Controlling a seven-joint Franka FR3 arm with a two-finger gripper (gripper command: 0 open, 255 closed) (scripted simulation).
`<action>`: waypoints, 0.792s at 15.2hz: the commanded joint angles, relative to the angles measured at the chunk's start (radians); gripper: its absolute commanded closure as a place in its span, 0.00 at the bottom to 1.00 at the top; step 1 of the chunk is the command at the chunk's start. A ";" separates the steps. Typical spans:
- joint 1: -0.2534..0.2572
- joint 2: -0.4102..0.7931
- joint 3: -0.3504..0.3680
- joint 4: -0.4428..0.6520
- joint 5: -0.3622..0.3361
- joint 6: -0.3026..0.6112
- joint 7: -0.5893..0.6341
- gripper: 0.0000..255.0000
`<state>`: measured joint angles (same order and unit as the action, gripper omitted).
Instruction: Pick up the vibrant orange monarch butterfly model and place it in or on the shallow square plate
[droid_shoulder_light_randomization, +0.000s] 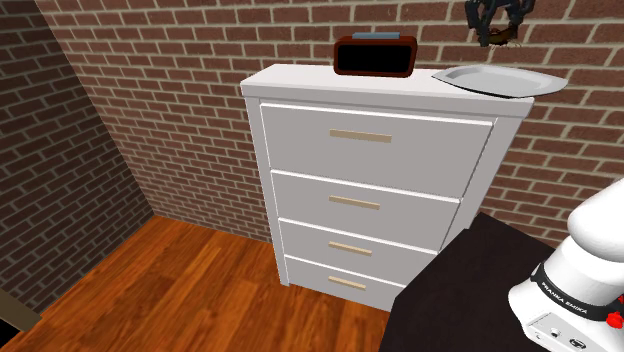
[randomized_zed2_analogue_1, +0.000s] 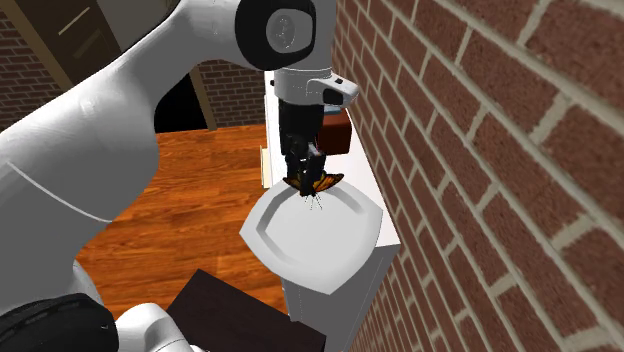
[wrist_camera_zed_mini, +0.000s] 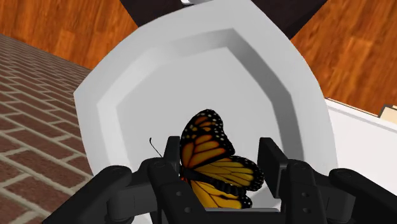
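Our gripper (wrist_camera_zed_mini: 219, 159) is clenched on the butterfly model (wrist_camera_zed_mini: 213, 162). In the wrist view its two black fingers (wrist_camera_zed_mini: 170, 153) press in on either side of the orange, black-veined wings. We see the butterfly hanging in the air above the plate (wrist_camera_zed_mini: 102, 95), not touching it. The plate is white and shallow and sits on top of a white dresser (droid_shoulder_light_randomization: 370, 180), with its rim reaching past the top's edge in the shoulder view. A dark red-brown box (droid_shoulder_light_randomization: 375, 55) with a black face stands on the same top, near the plate. Behind the dresser we see a brick wall (droid_shoulder_light_randomization: 150, 60), and below it a wooden floor (droid_shoulder_light_randomization: 180, 280).
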<state>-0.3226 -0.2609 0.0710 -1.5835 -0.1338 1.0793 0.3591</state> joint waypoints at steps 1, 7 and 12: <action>-0.011 -0.047 -0.023 -0.048 -0.013 0.006 -0.040 1.00; -0.009 -0.088 -0.027 -0.174 -0.007 0.090 -0.028 1.00; -0.008 -0.116 -0.029 -0.270 -0.003 0.158 -0.020 1.00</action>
<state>-0.3294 -0.3739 0.0442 -1.8358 -0.1362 1.2219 0.3406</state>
